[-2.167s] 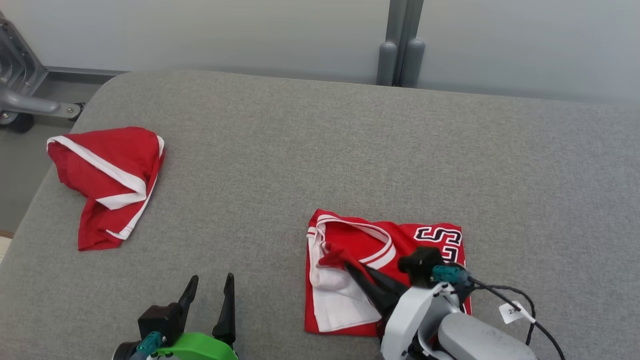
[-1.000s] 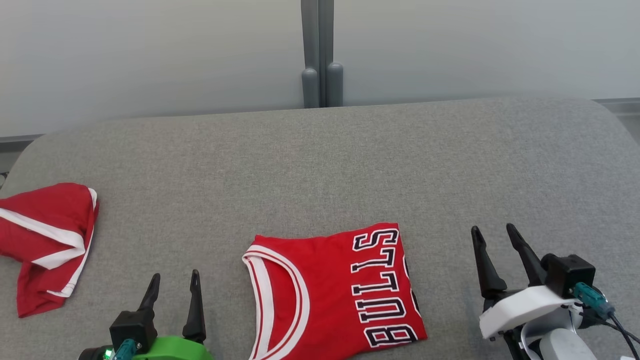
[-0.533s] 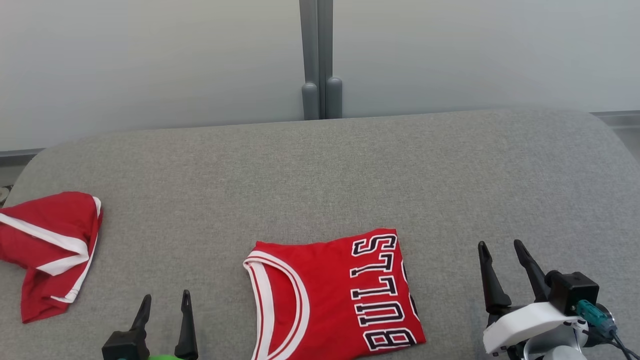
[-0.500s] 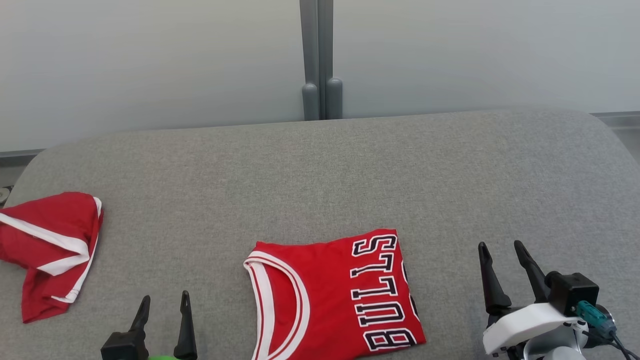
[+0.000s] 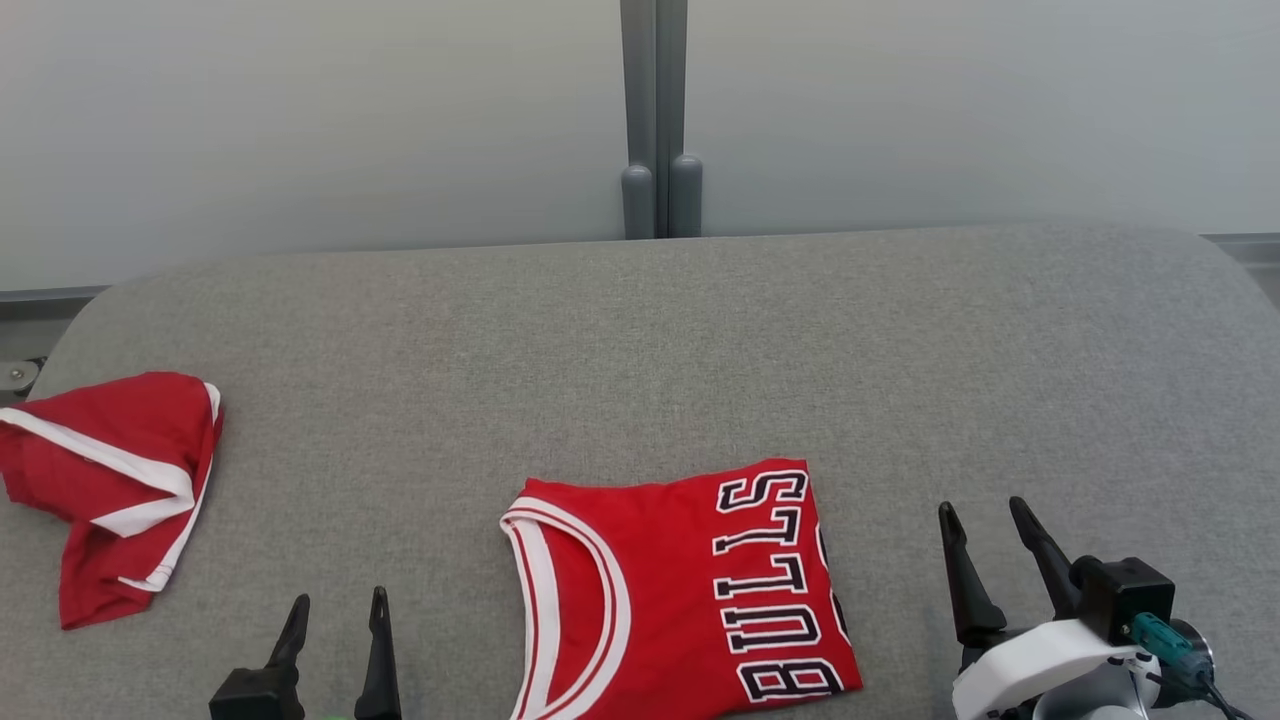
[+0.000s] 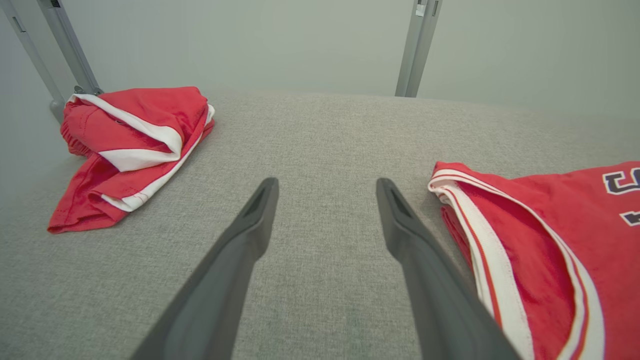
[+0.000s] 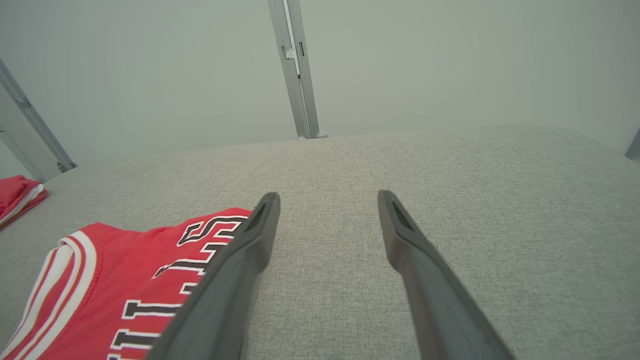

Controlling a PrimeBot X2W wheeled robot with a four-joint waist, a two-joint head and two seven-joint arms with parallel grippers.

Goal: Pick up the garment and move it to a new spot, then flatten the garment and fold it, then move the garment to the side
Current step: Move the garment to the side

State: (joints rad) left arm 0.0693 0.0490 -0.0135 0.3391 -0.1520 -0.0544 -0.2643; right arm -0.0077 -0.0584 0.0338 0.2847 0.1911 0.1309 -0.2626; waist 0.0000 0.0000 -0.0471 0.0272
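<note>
A broad grey woven-fabric surface with rounded corners (image 5: 640, 340) takes up the lower part of the head view, its weave fine and even. Behind it stand pale grey-white matte wall panels (image 5: 300, 120), smooth and unmarked. A vertical grey metal post (image 5: 655, 90) divides the panels, and two rounded grey caps (image 5: 637, 200) sit at its foot, just behind the fabric's far edge. A darker grey strip (image 5: 50, 295) runs along the base of the wall. A small round metal fitting (image 5: 17, 375) shows beside the surface's left corner. In the left wrist view, slanted grey metal bars (image 6: 71, 50) rise against the wall. The light is soft and diffuse, casting only faint shadows.
</note>
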